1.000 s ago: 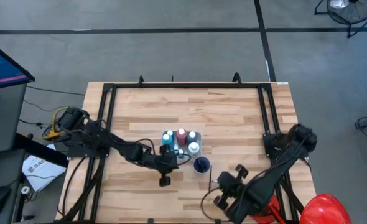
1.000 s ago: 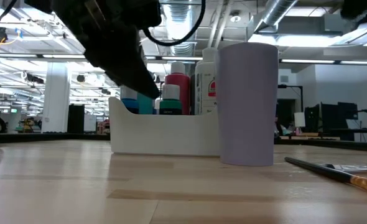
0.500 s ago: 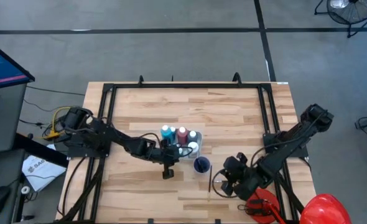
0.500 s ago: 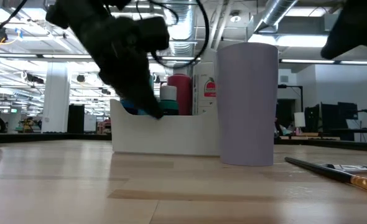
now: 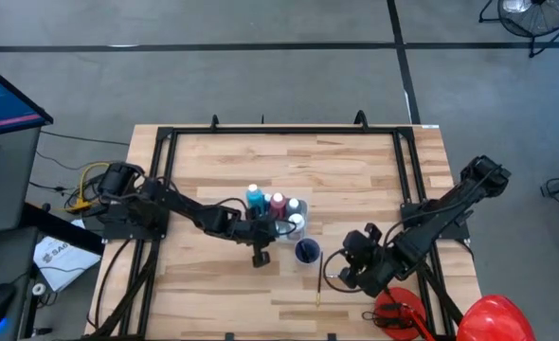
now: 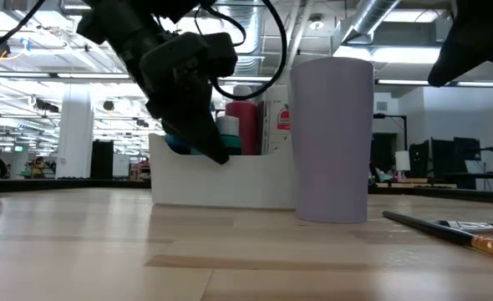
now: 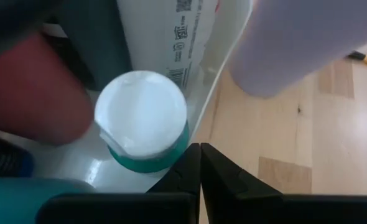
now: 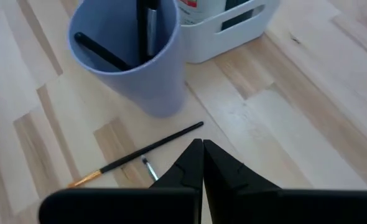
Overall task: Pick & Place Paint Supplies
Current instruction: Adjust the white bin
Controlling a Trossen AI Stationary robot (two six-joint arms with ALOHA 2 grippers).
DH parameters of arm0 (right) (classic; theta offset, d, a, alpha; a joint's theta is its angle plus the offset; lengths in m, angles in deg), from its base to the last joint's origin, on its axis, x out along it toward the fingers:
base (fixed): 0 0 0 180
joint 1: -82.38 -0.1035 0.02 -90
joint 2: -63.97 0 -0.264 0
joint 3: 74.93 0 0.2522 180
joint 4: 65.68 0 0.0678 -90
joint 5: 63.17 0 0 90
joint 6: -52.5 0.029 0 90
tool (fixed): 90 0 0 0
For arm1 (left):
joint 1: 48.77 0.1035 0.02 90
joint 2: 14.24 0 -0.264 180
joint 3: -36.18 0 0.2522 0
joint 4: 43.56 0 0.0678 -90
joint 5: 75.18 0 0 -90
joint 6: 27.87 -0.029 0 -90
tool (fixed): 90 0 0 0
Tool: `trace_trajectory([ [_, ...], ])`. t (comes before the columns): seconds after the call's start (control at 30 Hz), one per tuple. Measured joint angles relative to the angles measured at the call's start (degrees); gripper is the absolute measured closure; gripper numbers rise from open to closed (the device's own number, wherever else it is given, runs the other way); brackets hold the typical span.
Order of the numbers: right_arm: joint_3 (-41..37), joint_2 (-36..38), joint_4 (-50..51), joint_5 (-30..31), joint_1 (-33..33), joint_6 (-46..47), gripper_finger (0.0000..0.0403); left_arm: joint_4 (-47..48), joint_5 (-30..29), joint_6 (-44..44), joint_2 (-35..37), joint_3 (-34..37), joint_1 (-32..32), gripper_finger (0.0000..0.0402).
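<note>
From above, the left gripper (image 5: 260, 258) hangs closed and empty just beside the white bin (image 5: 299, 206) of paint bottles; the right gripper (image 5: 341, 275), closed too, sits beside a thin brush (image 5: 319, 278) lying near the cup (image 5: 307, 251).

At table height, the smooth lavender cup stands upright, touching the bin.

Past the right fingers the brush lies flat; open wide and come straight down across its slim handle.

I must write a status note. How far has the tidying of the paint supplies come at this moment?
Mostly done, it seems. Paint bottles stand in the white plastic bin, and dark-handled brushes stand in the lilac cup. Neither tool holds anything: the left tool is shut by the bin and the right tool is shut above the table. Left: two thin brushes lying on the wooden table.
</note>
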Motion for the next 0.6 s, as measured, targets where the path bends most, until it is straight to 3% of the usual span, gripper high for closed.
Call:
trace_trajectory([
  [0.4, -0.8, 0.0, -0.7, 0.0, -0.1, 0.6, 0.0403, -0.5, -0.5, 1.0, -0.1, 0.0, 3.4, 0.0401],
  [0.6, -0.8, 0.0, -0.8, 0.0, 0.0, 0.6, 0.0403, -5.2, 0.3, 0.4, -2.7, -0.3, 4.8, 0.0401],
])
